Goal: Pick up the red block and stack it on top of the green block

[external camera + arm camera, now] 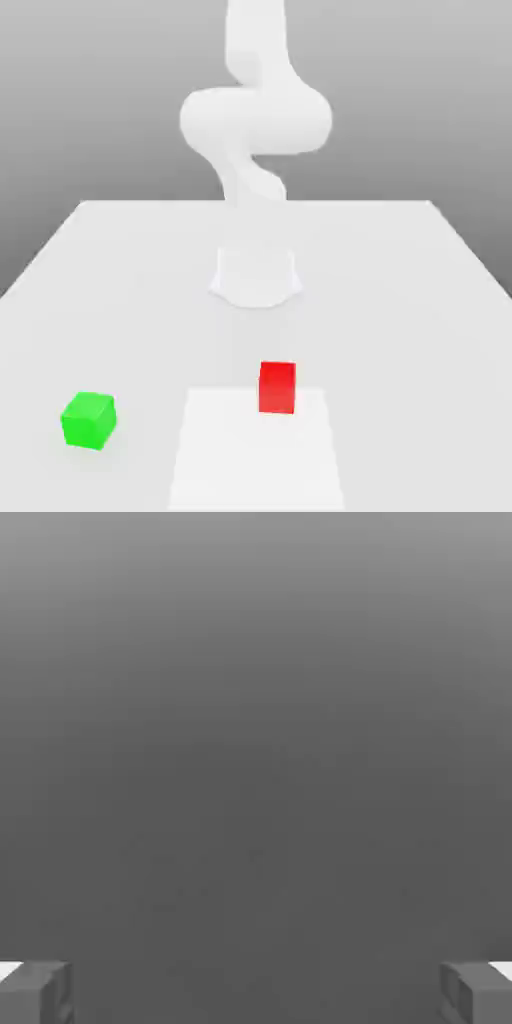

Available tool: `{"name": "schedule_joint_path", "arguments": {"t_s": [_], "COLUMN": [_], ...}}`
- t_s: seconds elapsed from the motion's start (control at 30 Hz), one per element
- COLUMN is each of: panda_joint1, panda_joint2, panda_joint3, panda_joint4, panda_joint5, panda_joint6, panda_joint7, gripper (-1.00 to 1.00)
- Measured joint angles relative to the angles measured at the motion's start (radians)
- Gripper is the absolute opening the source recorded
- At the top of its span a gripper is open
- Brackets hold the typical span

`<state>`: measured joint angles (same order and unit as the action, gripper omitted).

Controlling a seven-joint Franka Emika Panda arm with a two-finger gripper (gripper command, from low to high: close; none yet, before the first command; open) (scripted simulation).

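Green block (89, 419): bright green cube, resting flat on the bench (120, 270), nearest the camera, toward the exterior view's left. Nothing touches it.

Red block (277, 387): bright red cube, slightly farther back, near the centre, on a paler square patch (255, 460) of the bench surface. Well apart from the green block, to its right in the exterior view.

Arm (255, 120): white, rising from its base (256, 277) farther back on the bench, behind the red block.

Gripper (256, 992): in the hand view the two grey fingertips (35, 992) stand at opposite edges, spread wide, with nothing between them. Neither block lies between or beside the fingers; only plain grey ground shows beyond them.
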<state>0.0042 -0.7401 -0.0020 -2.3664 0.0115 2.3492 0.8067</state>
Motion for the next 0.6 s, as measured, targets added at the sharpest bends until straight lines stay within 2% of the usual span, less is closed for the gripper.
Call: {"name": "schedule_joint_path", "arguments": {"t_s": [0.47,0.6], "panda_joint1": [0.025,0.026], "panda_joint2": [0.422,0.653], "panda_joint3": [0.046,0.064], "panda_joint4": [-0.457,-0.556], "panda_joint5": [0.038,0.009], "panda_joint6": [0.34,0.516], "panda_joint7": [0.076,0.127], "gripper": [0.0,0.0]}}
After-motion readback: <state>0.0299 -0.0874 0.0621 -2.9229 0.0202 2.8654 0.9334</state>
